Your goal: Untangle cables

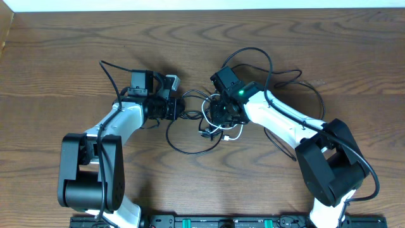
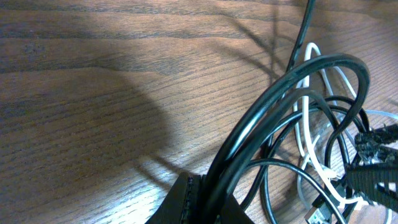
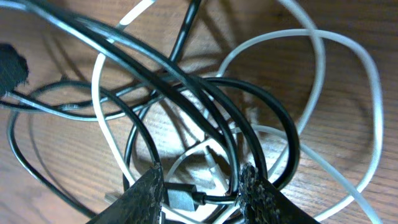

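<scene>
You're at a robotics lab bench: a left arm (image 1: 117, 123) and a right arm (image 1: 285, 120) stand at a black mounting rail (image 1: 221, 222) along a wood-grain table (image 1: 57, 57).

Brown wooden table (image 1: 63, 69), tangled cables (image 3: 193, 78) lying on it

Right wrist view's edges cut off the cables (image 3: 155, 62).

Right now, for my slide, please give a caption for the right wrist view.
Right gripper open over tangled black cables and one white cable.
</scene>
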Controlling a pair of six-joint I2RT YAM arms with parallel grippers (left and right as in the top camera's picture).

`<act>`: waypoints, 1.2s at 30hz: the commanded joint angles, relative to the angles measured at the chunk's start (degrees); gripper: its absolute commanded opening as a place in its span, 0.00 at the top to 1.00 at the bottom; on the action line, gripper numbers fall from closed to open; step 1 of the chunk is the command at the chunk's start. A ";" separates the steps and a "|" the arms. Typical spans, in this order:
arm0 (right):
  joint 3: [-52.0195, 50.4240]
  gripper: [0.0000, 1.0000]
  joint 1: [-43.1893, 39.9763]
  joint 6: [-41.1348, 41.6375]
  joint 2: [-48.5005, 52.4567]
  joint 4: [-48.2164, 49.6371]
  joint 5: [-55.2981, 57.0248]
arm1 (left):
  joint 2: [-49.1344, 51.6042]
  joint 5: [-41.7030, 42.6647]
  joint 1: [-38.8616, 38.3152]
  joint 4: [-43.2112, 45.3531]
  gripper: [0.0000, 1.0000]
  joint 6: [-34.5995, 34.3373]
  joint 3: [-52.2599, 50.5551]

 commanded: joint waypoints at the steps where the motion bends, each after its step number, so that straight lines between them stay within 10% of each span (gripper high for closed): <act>1: 0.26 0.62 -1.40 3.02 -0.13 0.04 3.69 | 0.13 -0.26 0.24 -0.28 0.92 -0.50 -0.33; 20: 0.26 0.63 -3.85 9.84 -0.11 -0.70 -2.95 | 0.13 -0.24 0.24 -0.09 0.92 -0.50 -0.33; 26: 0.46 0.91 -6.23 11.30 -1.14 -0.61 -5.99 | 0.13 -0.24 0.24 -0.09 0.92 -0.50 -0.33; 36: 0.44 0.66 -9.51 11.28 -2.32 -1.97 -18.51 | 0.13 -0.26 0.24 -0.09 0.92 -0.50 -0.33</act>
